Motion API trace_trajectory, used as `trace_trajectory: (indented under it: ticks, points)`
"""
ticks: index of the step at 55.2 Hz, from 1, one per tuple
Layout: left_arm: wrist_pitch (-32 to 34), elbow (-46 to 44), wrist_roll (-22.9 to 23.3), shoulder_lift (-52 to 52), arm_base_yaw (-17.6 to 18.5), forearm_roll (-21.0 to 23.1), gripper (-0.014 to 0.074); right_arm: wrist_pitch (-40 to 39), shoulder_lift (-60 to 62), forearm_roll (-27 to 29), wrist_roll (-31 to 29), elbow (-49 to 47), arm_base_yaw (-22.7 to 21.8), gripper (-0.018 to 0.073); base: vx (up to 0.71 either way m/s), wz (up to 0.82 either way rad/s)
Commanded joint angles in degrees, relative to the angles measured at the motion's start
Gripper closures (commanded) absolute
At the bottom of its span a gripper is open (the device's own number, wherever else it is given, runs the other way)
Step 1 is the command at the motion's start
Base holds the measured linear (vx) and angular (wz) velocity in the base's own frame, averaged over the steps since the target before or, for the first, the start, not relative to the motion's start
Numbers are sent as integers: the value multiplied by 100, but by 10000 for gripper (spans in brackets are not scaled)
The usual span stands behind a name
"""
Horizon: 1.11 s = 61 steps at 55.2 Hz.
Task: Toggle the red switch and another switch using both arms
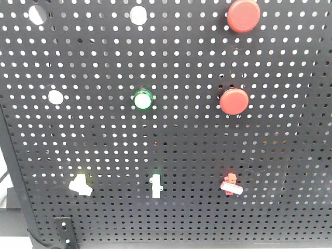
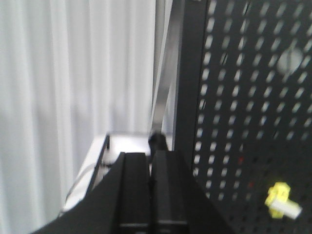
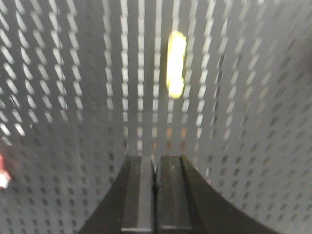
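Low on pegboard [image 1: 181, 140]: red switch [image 1: 231, 184] at right, yellow switch [image 1: 81, 184] at left, well apart. Fingers together on left hand [image 2: 150, 156], near the board's edge, yellow switch off to one side. Fingers likewise together on right hand [image 3: 156, 158], facing the board, clamped on nothing.

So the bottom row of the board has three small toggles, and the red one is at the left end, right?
No, the red switch is at the right end of that row, as the exterior front-facing view shows. The pale yellow switch holds the left end. The rest is right.
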State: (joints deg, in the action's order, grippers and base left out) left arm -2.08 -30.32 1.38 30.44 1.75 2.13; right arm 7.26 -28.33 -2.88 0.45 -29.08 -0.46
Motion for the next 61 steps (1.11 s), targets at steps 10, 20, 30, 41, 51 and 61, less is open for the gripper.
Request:
trace_trajectory:
  ticks: [10,20,30,41,51,61]
  points:
    - [874,-166,33,863,466,15,594,-542,-242,-12,-45,-210,-24,566,0,0]
    - [1578,-166,58,1427,1237,15,594,-542,-242,-12,-45,-210,-24,566,0,0]
    - [2056,-166,58,2055,1923,15,594,-542,-242,-12,-45,-210,-24,566,0,0]
    - [2667,-177,53,2621,2247,15,594,-542,-242,-12,-45,-210,-24,566,0,0]
    - [3037,-185,53,2849,2247,15,594,-543,-242,-18,-45,-210,-24,566,0,0]
    - [2979,-483,48,3061,2247,9,594,-543,-242,-18,-45,-210,-24,566,0,0]
